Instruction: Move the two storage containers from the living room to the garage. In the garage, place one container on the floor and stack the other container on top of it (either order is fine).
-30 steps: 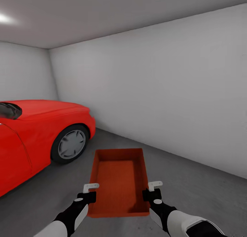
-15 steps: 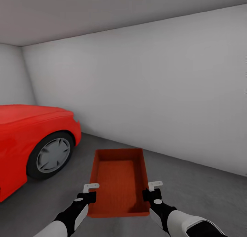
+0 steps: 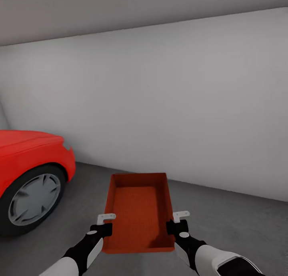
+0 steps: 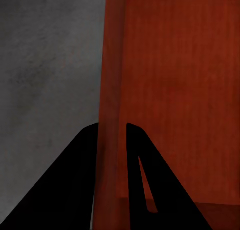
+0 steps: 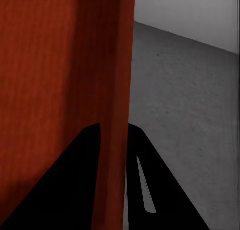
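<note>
Gripping smooth rectangular bin (image 3: 139, 212), ribbed bottom.

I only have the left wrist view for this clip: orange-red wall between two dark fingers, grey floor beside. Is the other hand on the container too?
Observer: Yes. In the right wrist view the right hand straddles the opposite side wall of the storage container, one finger inside, one outside.
Operator: Is the container on the floor or carried?
Observer: Carried. The head view shows the left hand and the right hand holding it level in front of the robot, above the grey floor.
Operator: What is around it?
Observer: A red car stands to the robot's left, its front wheel showing, and a white wall lies ahead.
Operator: Anything in the container?
Observer: Nothing; its ribbed bottom is bare.
</note>
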### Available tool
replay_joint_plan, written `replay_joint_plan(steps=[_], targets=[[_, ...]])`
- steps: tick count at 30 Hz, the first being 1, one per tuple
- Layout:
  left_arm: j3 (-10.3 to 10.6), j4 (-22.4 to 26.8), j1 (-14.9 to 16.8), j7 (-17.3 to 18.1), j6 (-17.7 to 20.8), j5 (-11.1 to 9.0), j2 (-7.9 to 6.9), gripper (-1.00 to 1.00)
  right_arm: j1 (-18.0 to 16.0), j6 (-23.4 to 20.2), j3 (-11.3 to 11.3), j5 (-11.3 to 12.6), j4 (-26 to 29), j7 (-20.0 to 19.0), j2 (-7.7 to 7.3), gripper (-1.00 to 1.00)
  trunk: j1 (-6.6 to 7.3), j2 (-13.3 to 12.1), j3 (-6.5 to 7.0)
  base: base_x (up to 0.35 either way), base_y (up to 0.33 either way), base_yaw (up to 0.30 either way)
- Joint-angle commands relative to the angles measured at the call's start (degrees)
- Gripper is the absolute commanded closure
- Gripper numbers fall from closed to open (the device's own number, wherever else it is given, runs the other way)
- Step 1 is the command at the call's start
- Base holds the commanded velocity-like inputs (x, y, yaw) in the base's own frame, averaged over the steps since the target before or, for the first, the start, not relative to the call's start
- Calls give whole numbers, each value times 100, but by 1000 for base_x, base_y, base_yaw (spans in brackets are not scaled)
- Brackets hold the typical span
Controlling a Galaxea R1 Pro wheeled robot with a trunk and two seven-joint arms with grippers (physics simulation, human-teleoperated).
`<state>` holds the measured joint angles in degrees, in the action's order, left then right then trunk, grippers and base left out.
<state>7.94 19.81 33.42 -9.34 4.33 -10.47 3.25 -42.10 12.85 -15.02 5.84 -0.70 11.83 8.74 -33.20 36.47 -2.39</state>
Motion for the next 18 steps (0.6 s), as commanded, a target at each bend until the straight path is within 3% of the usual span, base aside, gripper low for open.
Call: replay_joint_plan(steps=[1,18], targets=[[-241,31,7,-463,-284,-157,-5,100,-2,-2,194,-21,-9,-22,5,100,-5,9,-8,322,158,-275],[-254,42,7,-463,-287,-149,-8,100,-2,-2,193,-21,-9,-22,5,100,-5,9,37,322,157,-275]])
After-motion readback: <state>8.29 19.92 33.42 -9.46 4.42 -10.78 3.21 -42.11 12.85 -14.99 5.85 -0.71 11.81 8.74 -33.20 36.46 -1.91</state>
